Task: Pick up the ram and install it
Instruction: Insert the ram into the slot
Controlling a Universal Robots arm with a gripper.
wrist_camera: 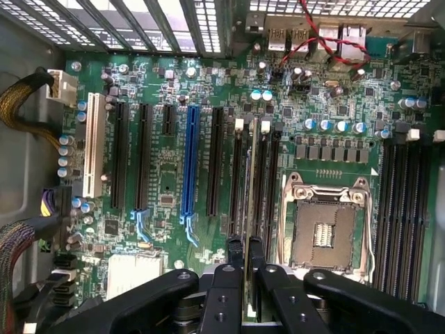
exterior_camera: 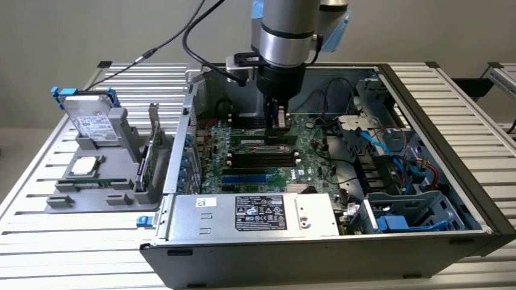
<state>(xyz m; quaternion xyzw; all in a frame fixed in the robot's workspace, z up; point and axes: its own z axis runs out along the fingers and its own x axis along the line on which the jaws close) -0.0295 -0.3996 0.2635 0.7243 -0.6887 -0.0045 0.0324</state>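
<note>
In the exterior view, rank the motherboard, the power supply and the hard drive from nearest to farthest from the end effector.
1. motherboard, inside the case, right beneath the end effector.
2. power supply, at the case's near edge.
3. hard drive, outside the case, at the exterior view's left.

The arm (exterior_camera: 286, 36) is hanging straight down with the wrist pointing vertical and the gripper (exterior_camera: 280, 122) sitting low. Its black fingers (wrist_camera: 233, 261) are pinching almost together, clamping the thin edge of the ram (wrist_camera: 248, 174) between them
</note>
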